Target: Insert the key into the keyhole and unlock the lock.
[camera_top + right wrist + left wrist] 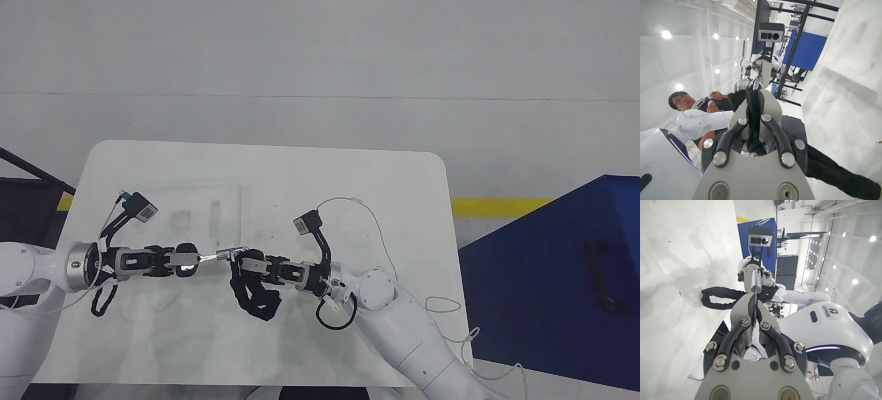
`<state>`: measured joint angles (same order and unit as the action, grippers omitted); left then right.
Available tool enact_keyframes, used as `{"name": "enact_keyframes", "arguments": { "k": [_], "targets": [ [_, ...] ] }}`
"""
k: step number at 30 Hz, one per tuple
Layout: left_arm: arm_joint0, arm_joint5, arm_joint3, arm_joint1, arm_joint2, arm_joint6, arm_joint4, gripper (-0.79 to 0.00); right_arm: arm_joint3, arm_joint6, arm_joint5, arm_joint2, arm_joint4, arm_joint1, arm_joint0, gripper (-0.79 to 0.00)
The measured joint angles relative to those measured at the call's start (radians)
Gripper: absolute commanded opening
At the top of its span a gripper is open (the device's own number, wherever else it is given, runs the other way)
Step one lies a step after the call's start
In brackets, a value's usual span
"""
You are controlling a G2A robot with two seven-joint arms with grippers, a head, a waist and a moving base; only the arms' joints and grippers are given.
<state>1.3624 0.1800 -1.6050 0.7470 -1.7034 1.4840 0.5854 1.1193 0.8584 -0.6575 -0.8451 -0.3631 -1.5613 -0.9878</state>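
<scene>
Left wrist view, mid-frame: our left end effector (753,303) clamps the key (755,297), tip at the keyhole (755,289); right end effector (753,94) grips the lock (755,280); we judge turning remains.

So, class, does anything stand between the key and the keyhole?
Nothing visible does. The key, clamped in the left gripper, has its tip right at the keyhole of the lock, which the right gripper holds.
</scene>
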Motion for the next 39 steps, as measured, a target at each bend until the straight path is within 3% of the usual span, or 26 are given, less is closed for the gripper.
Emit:
{"name": "enact_keyframes", "arguments": {
  "k": [24, 25, 26, 27, 38, 39],
  "targets": [
    [-0.008, -0.001, -0.027, -0.004, 0.031, -0.002, -0.03, -0.785, 0.004, 0.022, -0.003, 0.013, 0.013, 0.007, 0.004, -0.785],
    [-0.009, -0.001, -0.027, -0.004, 0.032, -0.002, -0.031, -0.585, 0.003, 0.023, -0.003, 0.013, 0.012, 0.007, 0.005, -0.785],
    [-0.009, -0.002, -0.026, -0.004, 0.032, -0.002, -0.032, -0.166, 0.003, 0.023, -0.003, 0.013, 0.01, 0.008, 0.005, -0.785],
    [-0.01, -0.002, -0.026, -0.004, 0.032, -0.004, -0.029, 0.0, 0.002, 0.023, -0.005, 0.011, 0.007, 0.008, 0.005, -0.785],
    [0.001, -0.009, 0.005, -0.001, 0.007, -0.038, 0.068, 0.0, 0.003, 0.004, -0.034, -0.01, -0.038, 0.012, -0.002, -0.785],
    [0.001, -0.009, 0.002, -0.001, 0.008, -0.037, 0.062, -0.037, 0.003, 0.005, -0.034, -0.009, -0.035, 0.012, -0.002, -0.785]
  ]
}}
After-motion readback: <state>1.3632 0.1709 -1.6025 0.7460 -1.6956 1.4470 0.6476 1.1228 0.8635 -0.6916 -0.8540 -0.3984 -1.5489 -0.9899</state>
